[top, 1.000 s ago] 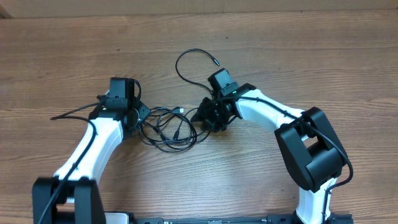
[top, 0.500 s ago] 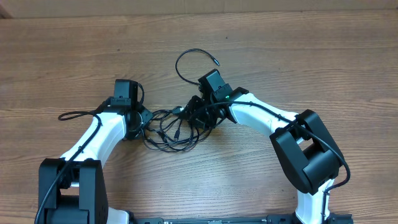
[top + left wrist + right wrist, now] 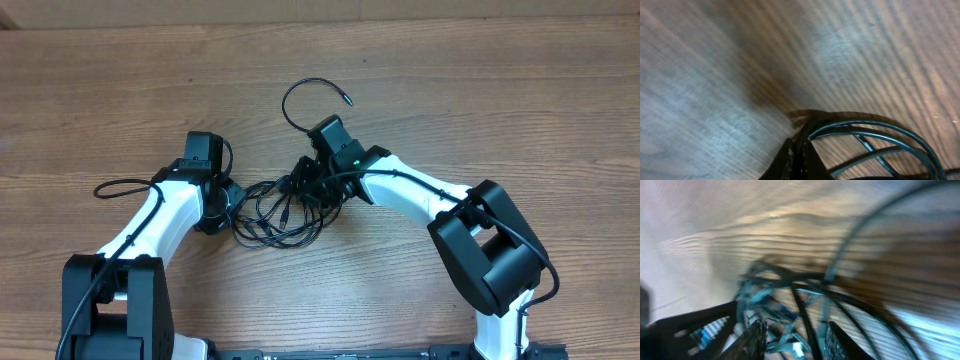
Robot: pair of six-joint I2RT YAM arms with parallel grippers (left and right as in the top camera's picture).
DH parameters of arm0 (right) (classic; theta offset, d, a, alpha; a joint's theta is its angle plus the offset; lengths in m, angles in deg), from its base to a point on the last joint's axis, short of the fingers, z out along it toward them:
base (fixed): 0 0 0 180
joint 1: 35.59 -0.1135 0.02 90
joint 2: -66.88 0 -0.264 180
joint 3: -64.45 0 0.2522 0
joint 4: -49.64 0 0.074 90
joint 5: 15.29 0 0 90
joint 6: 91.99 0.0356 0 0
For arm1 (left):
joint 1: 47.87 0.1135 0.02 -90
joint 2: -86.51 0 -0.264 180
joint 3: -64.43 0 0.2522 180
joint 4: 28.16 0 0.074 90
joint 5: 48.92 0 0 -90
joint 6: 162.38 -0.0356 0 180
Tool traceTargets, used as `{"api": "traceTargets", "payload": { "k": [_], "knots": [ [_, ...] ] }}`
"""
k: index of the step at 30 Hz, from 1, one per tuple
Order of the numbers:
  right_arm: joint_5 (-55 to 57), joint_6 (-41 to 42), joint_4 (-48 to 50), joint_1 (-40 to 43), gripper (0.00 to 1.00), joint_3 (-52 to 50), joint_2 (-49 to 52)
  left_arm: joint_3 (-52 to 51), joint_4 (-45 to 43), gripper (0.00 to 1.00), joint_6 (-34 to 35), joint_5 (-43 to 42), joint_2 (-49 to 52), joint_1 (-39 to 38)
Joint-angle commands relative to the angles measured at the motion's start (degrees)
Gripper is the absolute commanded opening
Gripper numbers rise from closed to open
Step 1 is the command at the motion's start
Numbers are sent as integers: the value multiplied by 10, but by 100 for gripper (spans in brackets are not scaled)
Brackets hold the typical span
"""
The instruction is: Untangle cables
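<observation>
your left claw (image 3: 796,159) is pinched tight on the cables (image 3: 275,215) at the left edge of the knot. your right claw (image 3: 799,341) stands narrowly apart, strands running between its fingers (image 3: 756,339); blur hides any grip. the knot lies between both arms on the wooden table (image 3: 500,80), one loop arcing toward the far edge.

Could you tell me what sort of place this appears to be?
Probably a robotics lab or test bench: a wood-grain table, a white-and-black left arm and right arm based at its near edge, and a tangle of thin black cables lying between them.
</observation>
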Motion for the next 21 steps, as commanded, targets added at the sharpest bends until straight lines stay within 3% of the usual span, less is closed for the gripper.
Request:
{"api": "traceTargets", "payload": {
  "k": [1, 6, 8, 17, 21],
  "knots": [
    [55, 2, -9, -5, 36, 6, -15, 7, 13, 4, 42, 28, 7, -4],
    [65, -34, -3, -6, 38, 5, -15, 7, 24, 4, 42, 37, 7, -4],
    [83, -74, -5, -6, 42, 5, -15, 7, 29, 5, 46, 46, 7, -4],
    [88, -263, 20, -6, 43, 2, -14, 7, 47, 4, 45, 44, 7, -4],
    [94, -292, 46, -6, 42, -6, -14, 7, 49, 4, 46, 27, 7, -4]
  ]
}}
